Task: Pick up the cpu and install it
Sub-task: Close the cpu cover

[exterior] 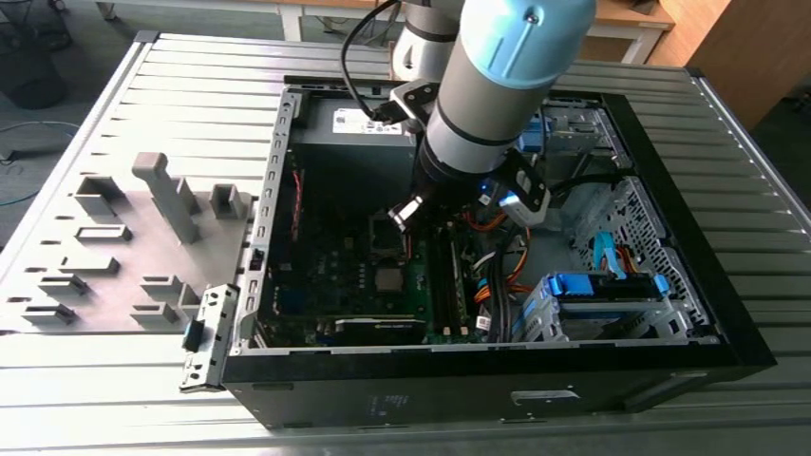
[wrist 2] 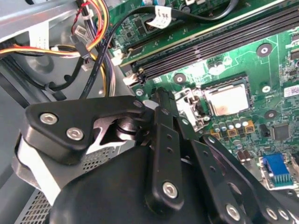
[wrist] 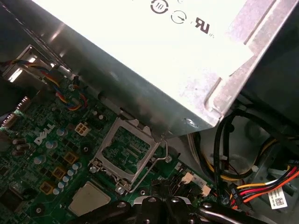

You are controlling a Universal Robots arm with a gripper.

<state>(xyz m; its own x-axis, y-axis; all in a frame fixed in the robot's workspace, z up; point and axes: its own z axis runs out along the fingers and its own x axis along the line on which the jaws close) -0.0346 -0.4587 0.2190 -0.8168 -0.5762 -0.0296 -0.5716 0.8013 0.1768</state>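
Silver-grey flat square cpu (wrist 2: 227, 99) lies in its socket on the green motherboard (wrist 2: 261, 70), near the black pincer (wrist 2: 162, 95), which looks closed and grips nothing.

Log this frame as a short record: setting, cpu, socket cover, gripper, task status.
setting: open computer case on a ribbed metal table
cpu: lying flat in the socket on the motherboard, not held
socket cover: load plate swung up, open
gripper: inside the case, beside the socket, nothing seen in it
task status: cpu in place, cover not closed
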